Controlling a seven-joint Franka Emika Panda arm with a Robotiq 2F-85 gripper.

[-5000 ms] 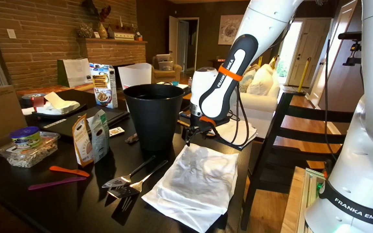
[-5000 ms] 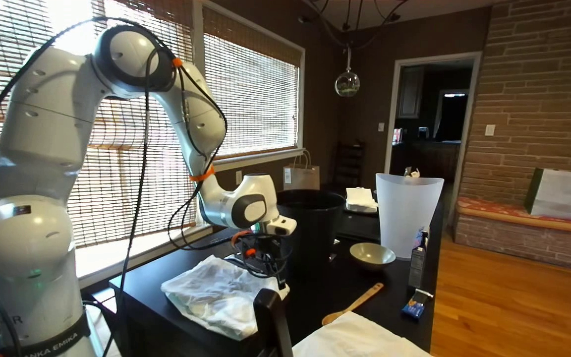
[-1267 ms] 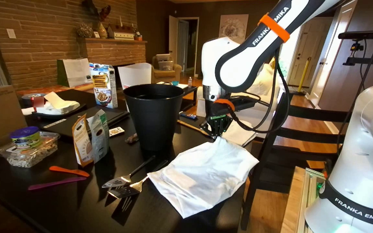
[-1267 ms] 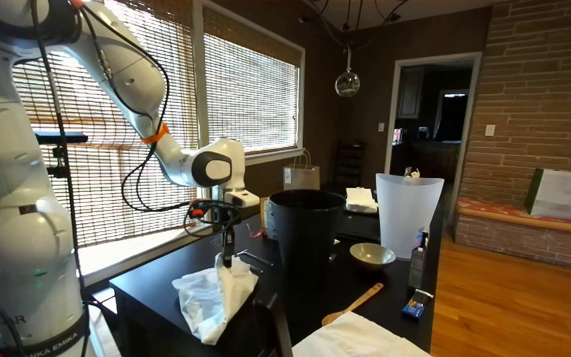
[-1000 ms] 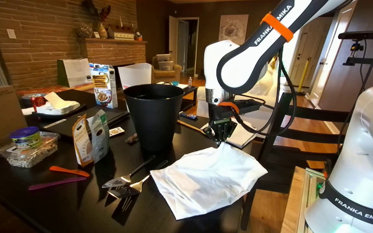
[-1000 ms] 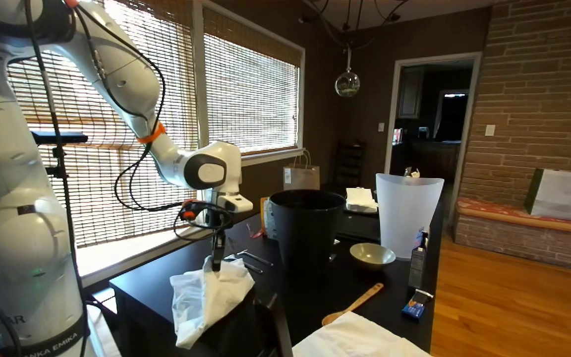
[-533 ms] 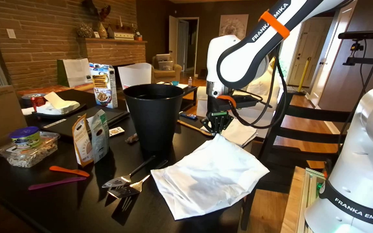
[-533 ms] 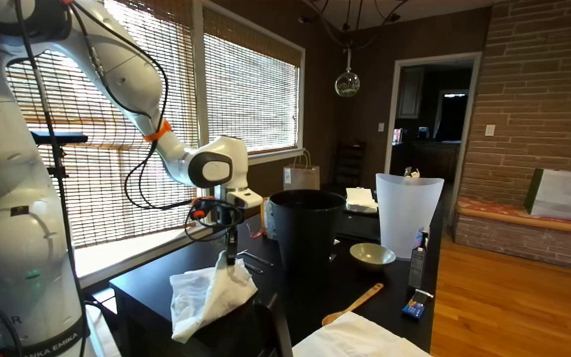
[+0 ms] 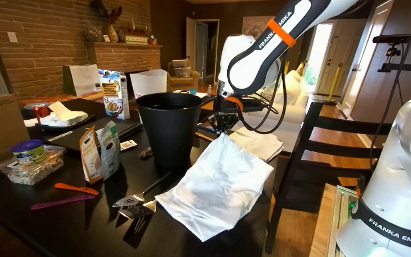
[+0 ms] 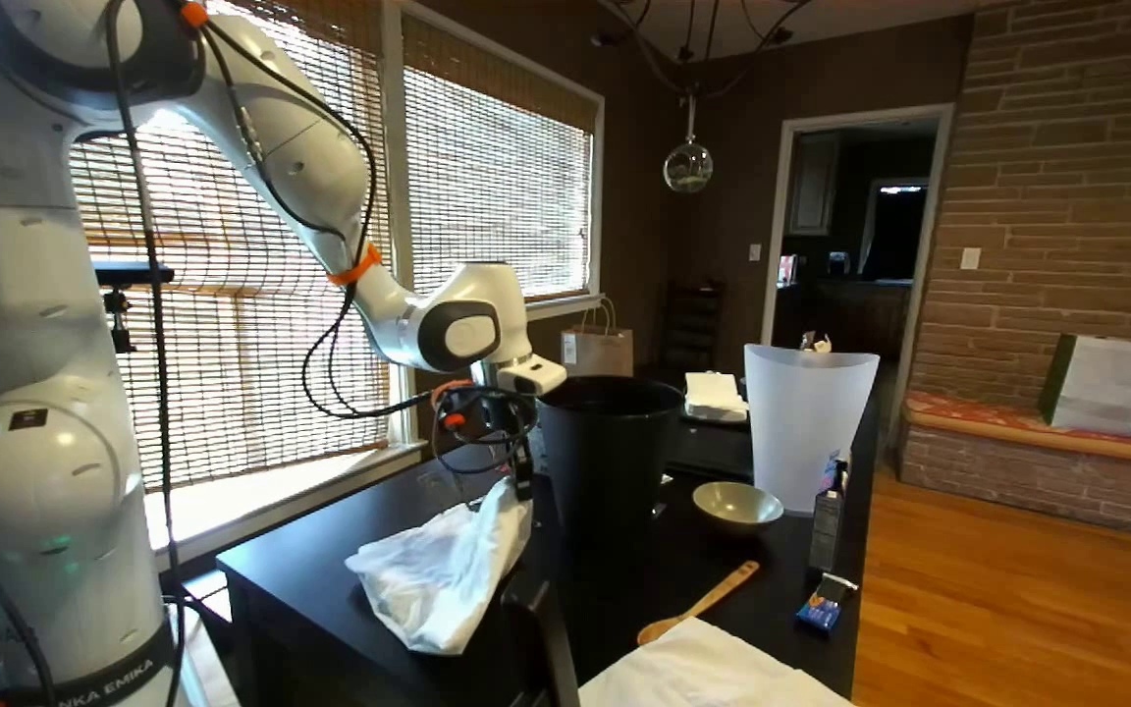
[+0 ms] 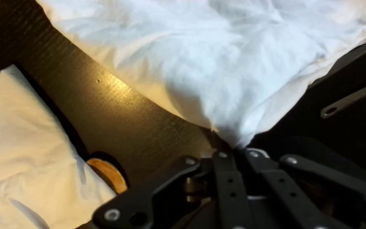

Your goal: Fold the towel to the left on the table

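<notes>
Nearer the bin (image 9: 168,135) comes the end effector (image 11: 238,150), hauling the towel (image 9: 219,185) by one corner! Jaws pinched together on that raised tip: a skimpy bite, so a hard tug could slip it free. Just alongside, the bin may get bumped if that swing carries on. Lower down, the towel's wrinkled bulk lies on the table (image 9: 95,233); drag it rather than lift, and it could slide whole, no fold. Farthest out, its edge hides the handle of a spatula (image 9: 139,210), which might snag.
</notes>
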